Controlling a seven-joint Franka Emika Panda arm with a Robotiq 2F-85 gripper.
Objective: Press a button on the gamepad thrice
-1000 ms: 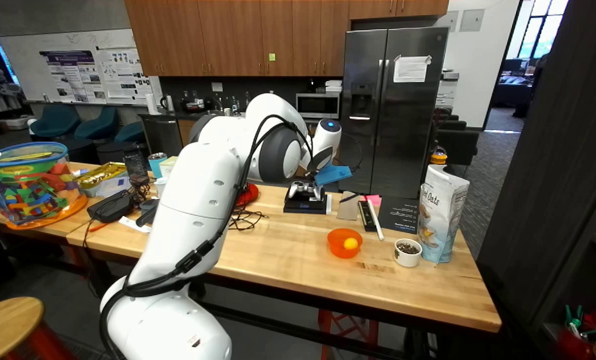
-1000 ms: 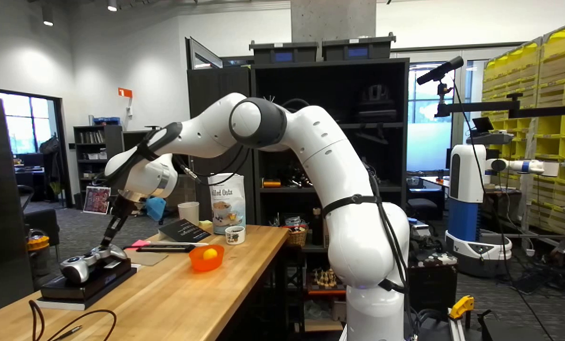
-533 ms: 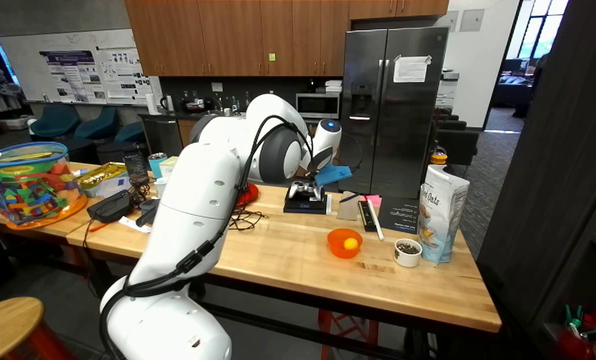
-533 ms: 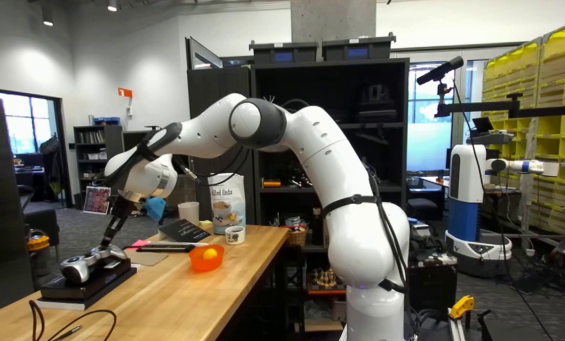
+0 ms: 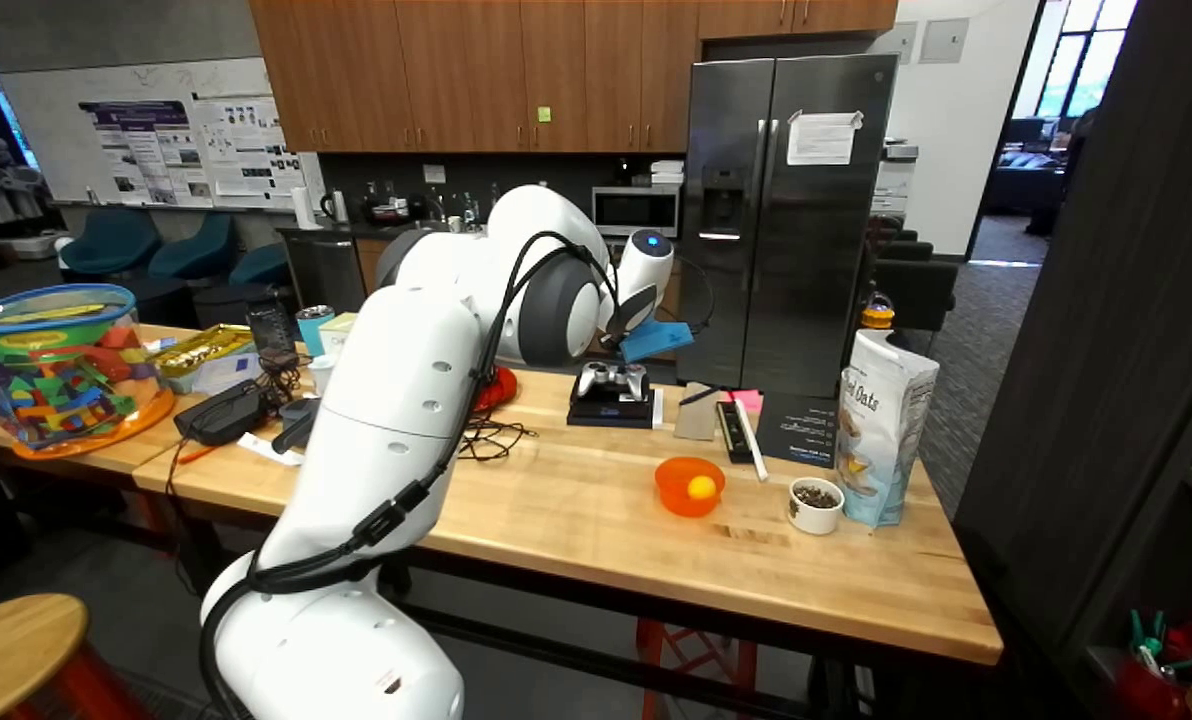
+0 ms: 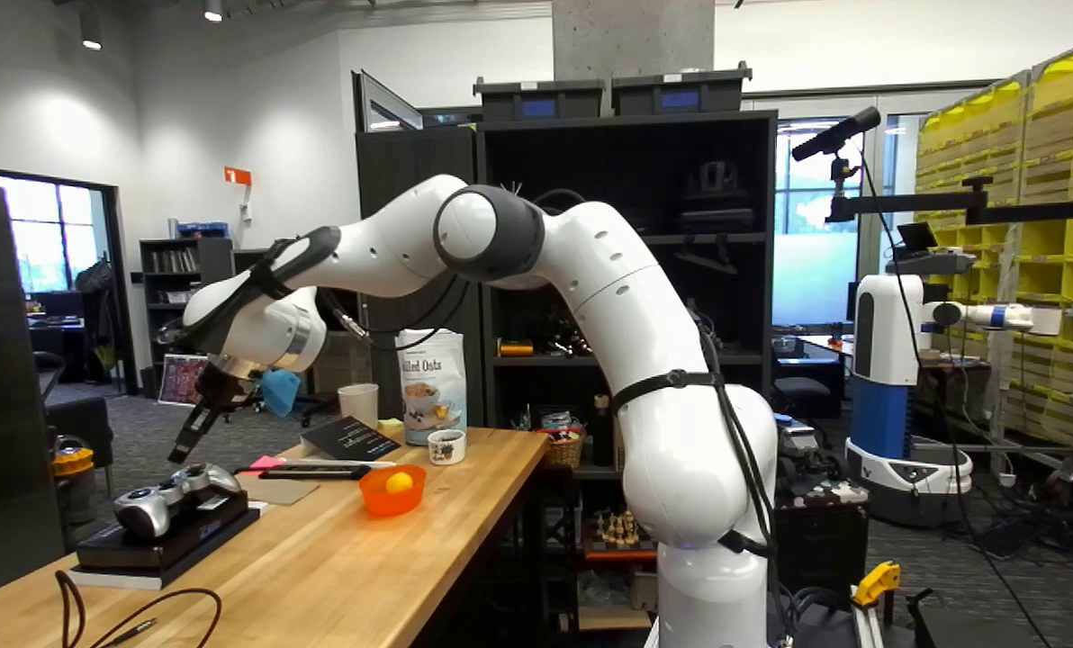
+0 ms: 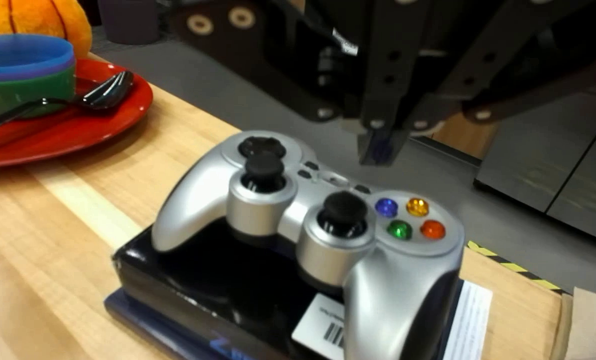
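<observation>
The gamepad (image 7: pixel 290 222) is silver with black sticks and small blue, yellow, green and orange-red buttons (image 7: pixel 418 220). It rests on a black box (image 7: pixel 178 285) on the wooden table and also shows in both exterior views (image 5: pixel 590 378) (image 6: pixel 175 495). My gripper (image 7: pixel 376 150) is shut, its fingertips together with nothing held. In an exterior view my gripper (image 6: pixel 178 454) hangs just above the gamepad's far edge, apart from it. In the wrist view the fingertips appear beyond the coloured buttons.
An orange bowl (image 5: pixel 672 493) with a yellow ball stands on the table (image 5: pixel 576 510) in front of the box. A red plate (image 7: pixel 115 122) with bowls and a spoon lies beside the gamepad. Black cables (image 5: pixel 491 440), an oats bag (image 5: pixel 881 430) and a white cup (image 5: pixel 813 517) are also there.
Half a second ago the fingertips were down at the gamepad. Now my gripper has lifted off it and shifted slightly left in both exterior views. The gamepad has not visibly moved.
</observation>
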